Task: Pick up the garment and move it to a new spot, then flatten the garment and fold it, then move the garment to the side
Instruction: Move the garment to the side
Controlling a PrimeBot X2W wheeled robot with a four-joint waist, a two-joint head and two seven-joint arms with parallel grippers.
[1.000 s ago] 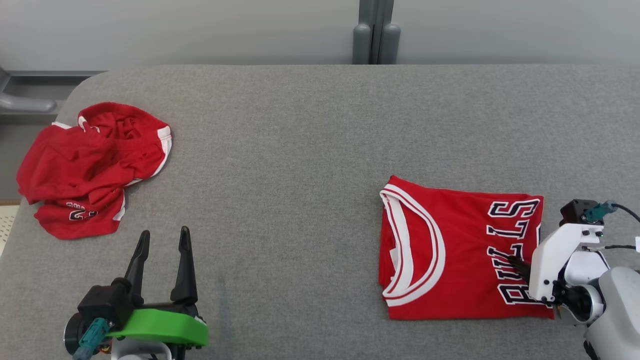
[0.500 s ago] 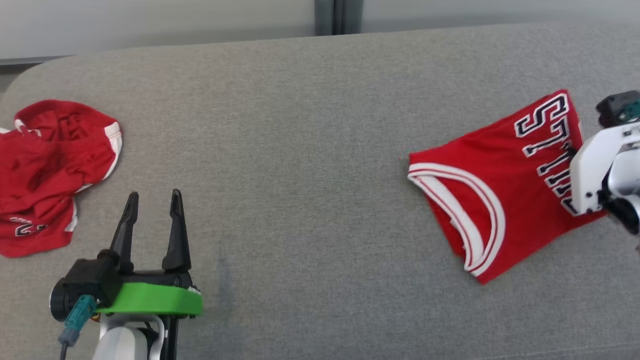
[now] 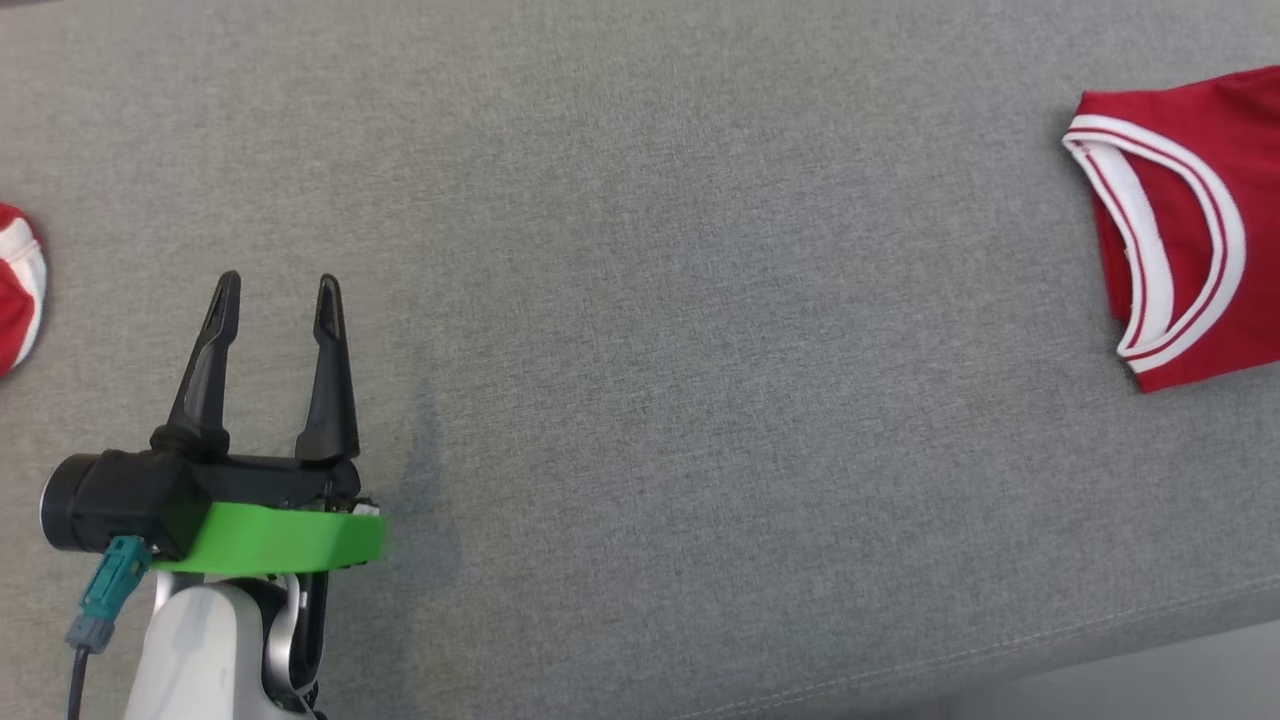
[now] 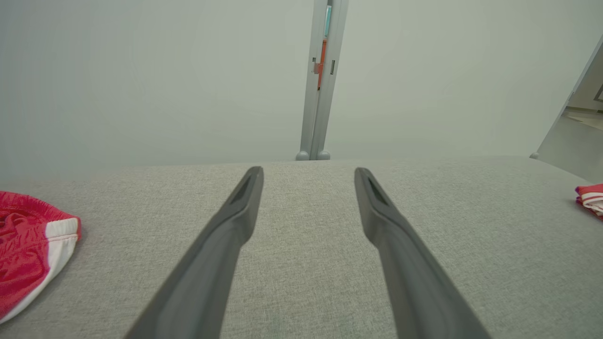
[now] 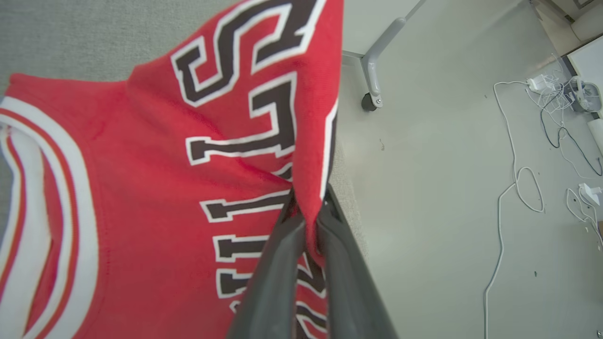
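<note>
Garment (image 3: 1190, 220), a red jersey with a white-trimmed collar, lies folded at the far right of the grey tabletop (image 3: 640, 300), collar toward the middle. My right claw (image 5: 311, 197) has its two fingers pressed together on the cloth at the lettered edge. The wrist view shows that edge pulled up into a ridge between the fingers, close to the tabletop's rim. Beyond the rim is the bare floor (image 5: 447, 212) with its loose cables (image 5: 518, 188). My left claw (image 3: 275, 285) hovers low over the tabletop at the near left, fingers spread wide and holding nothing. A red bundle (image 4: 28, 254) lies off to its left.

As I read it, the folding is done and this is the last step: carrying the folded piece to the side.

The next move calls for care, not reach. The pinched edge sits very near the drop, so I judge it should come down with the whole fold resting on the tabletop and nothing hanging over. The fingers should part only once the cloth is lying flat. I should then draw the claw straight back along the fabric so the layers are not dragged open.
</note>
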